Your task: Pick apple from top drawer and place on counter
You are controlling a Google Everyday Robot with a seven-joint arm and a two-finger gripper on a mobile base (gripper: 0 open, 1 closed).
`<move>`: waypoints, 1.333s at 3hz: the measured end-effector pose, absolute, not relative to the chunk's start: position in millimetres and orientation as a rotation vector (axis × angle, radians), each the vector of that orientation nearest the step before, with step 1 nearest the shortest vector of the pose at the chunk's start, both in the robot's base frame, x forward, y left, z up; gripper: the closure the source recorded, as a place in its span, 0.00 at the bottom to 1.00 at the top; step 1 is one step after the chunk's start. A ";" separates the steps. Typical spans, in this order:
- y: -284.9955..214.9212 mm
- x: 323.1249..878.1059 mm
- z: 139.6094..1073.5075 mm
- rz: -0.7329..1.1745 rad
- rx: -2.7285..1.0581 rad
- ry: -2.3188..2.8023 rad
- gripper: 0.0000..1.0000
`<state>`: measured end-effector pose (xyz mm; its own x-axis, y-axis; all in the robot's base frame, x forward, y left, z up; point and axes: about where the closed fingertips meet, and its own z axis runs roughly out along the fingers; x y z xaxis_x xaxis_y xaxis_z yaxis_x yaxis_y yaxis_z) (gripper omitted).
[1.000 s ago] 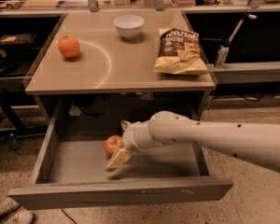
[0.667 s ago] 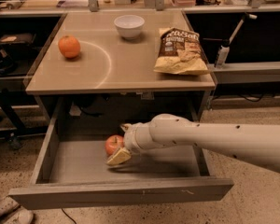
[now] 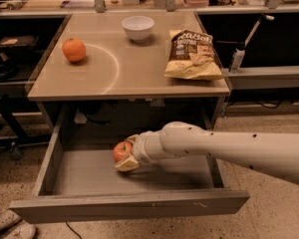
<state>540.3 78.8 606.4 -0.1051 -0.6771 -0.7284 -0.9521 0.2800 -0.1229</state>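
The tool is sitting inside the open top drawer, its fingers clamping the apple; the apple is showing toward nine o'clock of the drawer's middle, below the table

Only the chip bag bears print, white lettering near its top (not legible). The gripper clasps the apple in the top drawer.

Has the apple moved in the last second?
Yes, slightly. The apple is a little farther from the drawer front panel, with the gripper closed on it inside the drawer.
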 end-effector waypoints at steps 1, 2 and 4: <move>79.7 537.1 611.9 0.498 -1.467 1.857 0.89; 80.7 523.0 636.9 0.447 -1.422 1.885 1.00; 80.4 499.1 757.4 0.252 -1.358 1.855 1.00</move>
<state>499.1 80.4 757.4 -0.0982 -0.7089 -0.6984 -0.8694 0.4026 -0.2864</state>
